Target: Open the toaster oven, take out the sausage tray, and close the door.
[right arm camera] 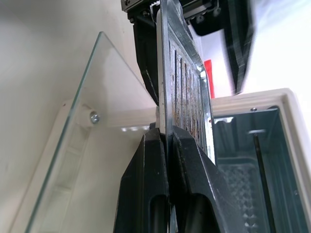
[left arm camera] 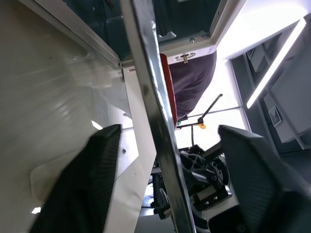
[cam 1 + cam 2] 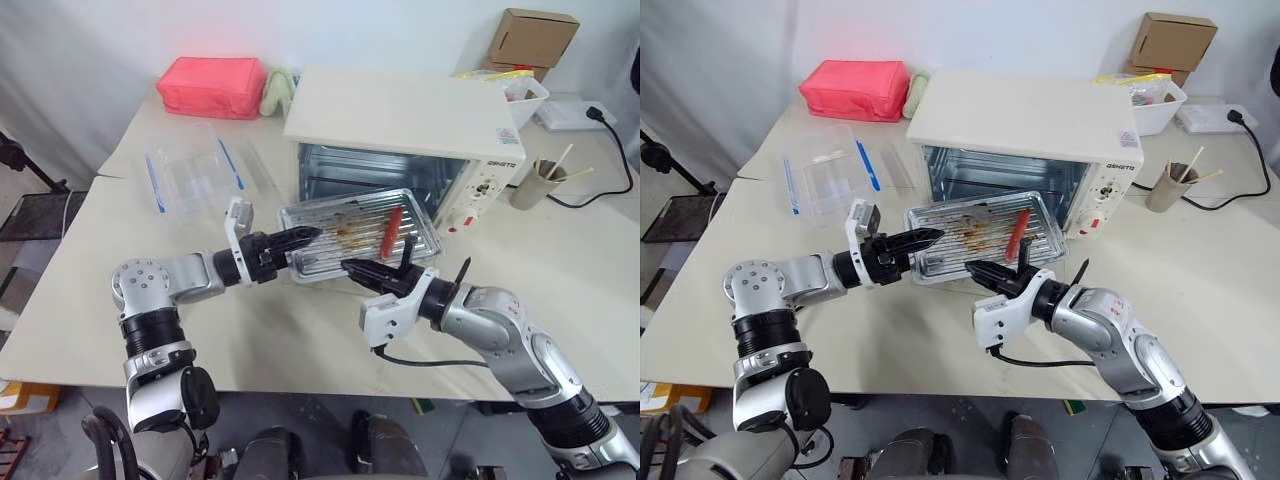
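The cream-white toaster oven (image 3: 400, 115) stands open at the middle back of the table. Its glass door (image 1: 73, 160) lies folded down below the tray. The silver sausage tray (image 3: 360, 235) hangs in front of the oven mouth, tilted, with one red sausage (image 3: 392, 232) on its ridged base. My right gripper (image 3: 348, 266) is shut on the tray's front rim (image 1: 165, 97). At the tray's left end is my left gripper (image 3: 312, 236). Its fingers (image 2: 82, 184) stand apart on either side of the rim (image 2: 155, 121), open and not touching it.
A clear plastic container with blue clips (image 3: 195, 175) lies left of the oven. A red bag (image 3: 212, 85) sits at the back left. To the right stand a cup with sticks (image 3: 540, 180), a white basket (image 3: 520, 95), a cardboard box (image 3: 532, 38) and a black cable (image 3: 620, 160).
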Controlling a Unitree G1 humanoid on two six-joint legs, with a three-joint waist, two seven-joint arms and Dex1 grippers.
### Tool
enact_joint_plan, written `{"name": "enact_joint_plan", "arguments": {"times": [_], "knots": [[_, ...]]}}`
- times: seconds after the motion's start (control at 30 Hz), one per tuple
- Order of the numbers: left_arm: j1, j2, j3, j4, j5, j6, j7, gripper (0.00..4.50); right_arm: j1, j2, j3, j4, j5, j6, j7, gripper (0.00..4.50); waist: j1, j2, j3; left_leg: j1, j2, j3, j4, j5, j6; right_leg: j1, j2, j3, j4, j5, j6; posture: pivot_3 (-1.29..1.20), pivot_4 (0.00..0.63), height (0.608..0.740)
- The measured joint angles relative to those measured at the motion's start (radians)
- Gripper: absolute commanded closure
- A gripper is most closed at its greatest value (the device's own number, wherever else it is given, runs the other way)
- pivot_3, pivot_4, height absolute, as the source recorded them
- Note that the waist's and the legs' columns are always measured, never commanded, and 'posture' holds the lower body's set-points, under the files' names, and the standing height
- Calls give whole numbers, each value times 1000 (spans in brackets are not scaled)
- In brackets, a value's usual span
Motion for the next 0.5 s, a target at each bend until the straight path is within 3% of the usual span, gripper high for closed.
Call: {"name": "enact_joint_plan", "arguments": {"times": [0.27,0.43,0.5], "knots": [[0,-6,25,79,-141,-1,148,4475,0,5,1,1,10,-1,20,4466,1,0,0,0,0,0,0,0,0,0,0,1,1,0,0,0,150,740],[1,26,1,156,-254,-2,228,4475,2,5,-4,1,63,-1,55,4466,1,0,0,2,-1,1,0,0,0,0,0,2,2,0,0,0,150,740],[-2,37,-6,190,-290,5,266,4500,17,5,-8,1,122,4,76,3837,2,0,0,2,-1,1,0,0,0,0,0,2,2,0,0,0,150,740]]}}
